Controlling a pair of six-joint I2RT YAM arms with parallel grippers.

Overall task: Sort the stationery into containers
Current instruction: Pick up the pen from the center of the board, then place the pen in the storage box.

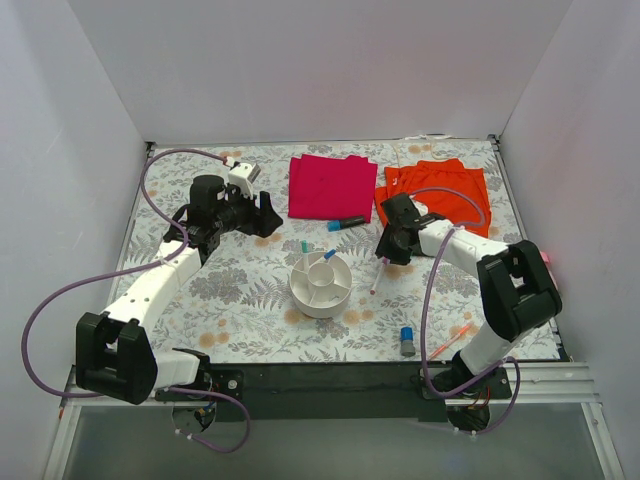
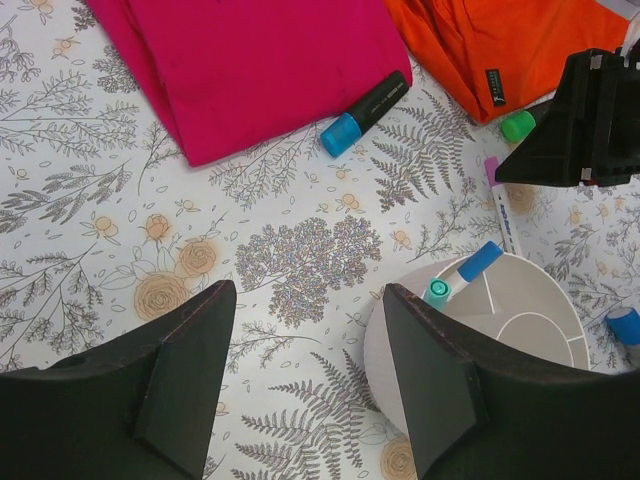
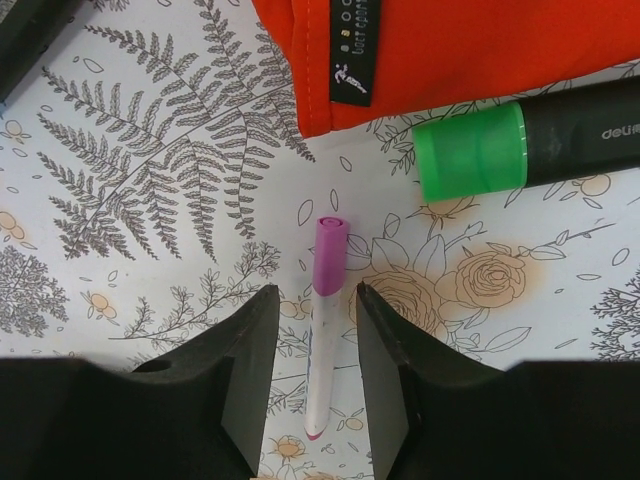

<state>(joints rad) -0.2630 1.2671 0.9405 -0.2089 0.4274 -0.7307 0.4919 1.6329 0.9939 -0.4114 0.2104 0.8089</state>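
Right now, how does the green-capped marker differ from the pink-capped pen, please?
The green-capped marker is thick with a black barrel; the pink-capped pen is thin and white. The marker lies beside the orange cloth; the pen lies between the fingers of the open right gripper. Both lie flat on the table.

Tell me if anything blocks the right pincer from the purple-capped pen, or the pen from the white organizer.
Nothing visible does. The right pincer is open with the purple-capped pen lying between its fingers. The green-capped marker lies aside. Only table separates pen and organizer.
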